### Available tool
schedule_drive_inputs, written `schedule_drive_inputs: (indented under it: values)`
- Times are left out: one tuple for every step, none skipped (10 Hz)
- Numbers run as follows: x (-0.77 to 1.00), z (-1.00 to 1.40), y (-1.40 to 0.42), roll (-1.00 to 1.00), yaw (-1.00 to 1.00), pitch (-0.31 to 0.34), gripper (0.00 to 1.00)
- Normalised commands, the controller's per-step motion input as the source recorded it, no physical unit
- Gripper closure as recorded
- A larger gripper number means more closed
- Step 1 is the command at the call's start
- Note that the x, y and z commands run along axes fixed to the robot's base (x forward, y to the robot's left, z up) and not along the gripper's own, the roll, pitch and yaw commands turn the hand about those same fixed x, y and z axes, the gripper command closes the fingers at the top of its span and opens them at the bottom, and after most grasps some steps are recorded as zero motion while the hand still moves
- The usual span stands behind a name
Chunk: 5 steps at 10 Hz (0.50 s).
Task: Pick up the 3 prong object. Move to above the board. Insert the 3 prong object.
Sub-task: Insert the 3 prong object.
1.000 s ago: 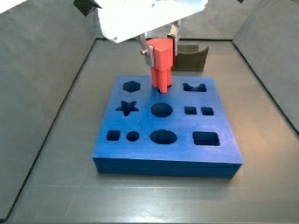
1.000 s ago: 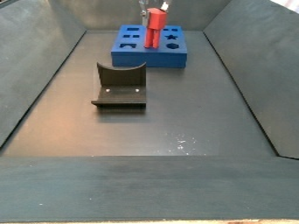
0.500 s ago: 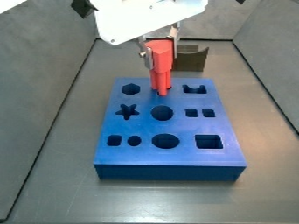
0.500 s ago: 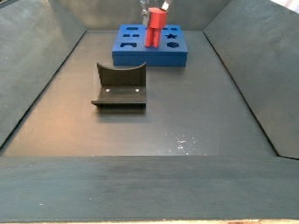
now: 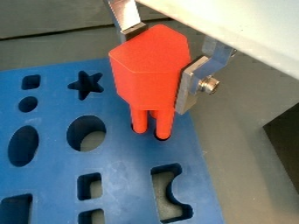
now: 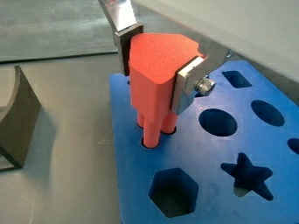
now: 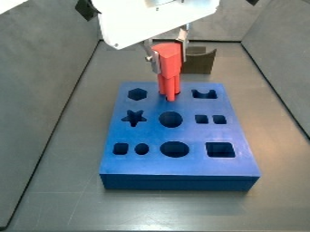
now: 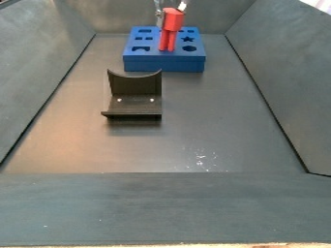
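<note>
Red-orange, the 3 prong object point(image 5: 149, 77) is standing upright in the clenched claw point(image 5: 162, 54), its prongs entering a hole in the blue board point(image 7: 179, 136).

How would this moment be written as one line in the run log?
phase: insert | end effector: shut on 3 prong object, above board | prongs: at a hole near board's edge | fixture: apart on floor

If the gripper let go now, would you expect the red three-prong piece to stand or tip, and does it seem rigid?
The 3 prong object looks like solid moulded plastic, so probably stiff and light. The gripper clamps its wider top; being tall, narrow and top-heavy, it would likely tip if freed on a flat surface. Its prongs already reach the board, which may steady it.
</note>
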Motion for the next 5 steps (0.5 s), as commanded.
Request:
schedule_drive_inputs:
  values:
    - [0.24, -0.64, -0.10, 0.55, -0.15, 0.277, 1.00]
    - [0.12, -0.67, -0.26, 0.54, -0.15, 0.186, 1.00]
    - [0.17, -0.64, -0.03, 0.15, 0.00, 0.306, 1.00]
    - [0.22, -0.71, -0.03, 0.16, 0.00, 0.466, 1.00]
    - [0.02, -0.65, -0.10, 0.27, 0.00, 0.131, 1.00]
